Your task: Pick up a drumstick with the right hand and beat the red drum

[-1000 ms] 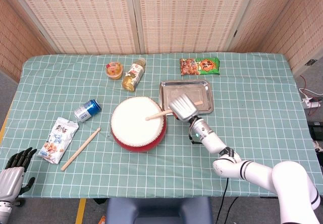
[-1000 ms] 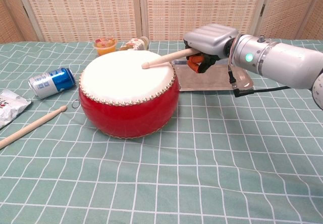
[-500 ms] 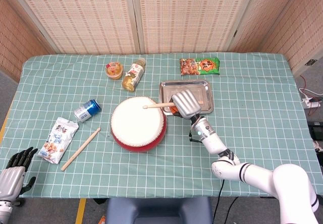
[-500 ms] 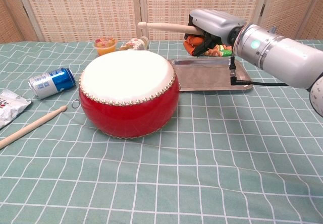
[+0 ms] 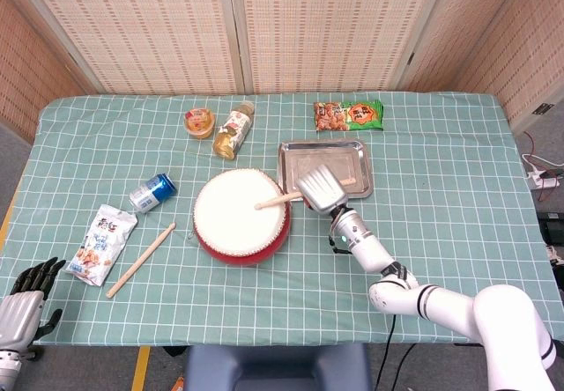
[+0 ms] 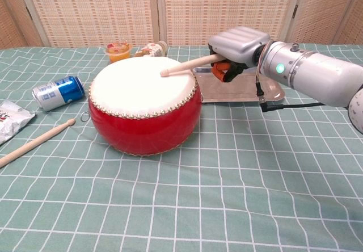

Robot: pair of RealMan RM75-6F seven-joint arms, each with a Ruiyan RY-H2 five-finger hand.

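While our right hand grips the stick, these are our notes on the beat.

Right hand: fingers wrapped around the shaft of the drumstick; it sits just beyond the drum's right rim, above the near edge of the steel tray.

Drumstick: tilted down to the left, its tip on or just above the white skin of the red drum, right of the skin's middle.

Change: 0.5 s ago we had the stick raised level, well above the drum; now it is down at the skin, as it was 1 s ago. We judge that 1 full stroke has just landed and the beating is under way.

Meaning for the task: the pick-up is done; what remains is only further strokes, if we want more.

Chest view only: it shows the stick's height over the skin and the orange inner parts of our hand under the silver shell.

Head view only: it shows our left hand, idle off the table's near left corner, fingers loosely curled, holding nothing that we can see. It also shows the tip's place on the drumhead and the second drumstick lying left of the drum.
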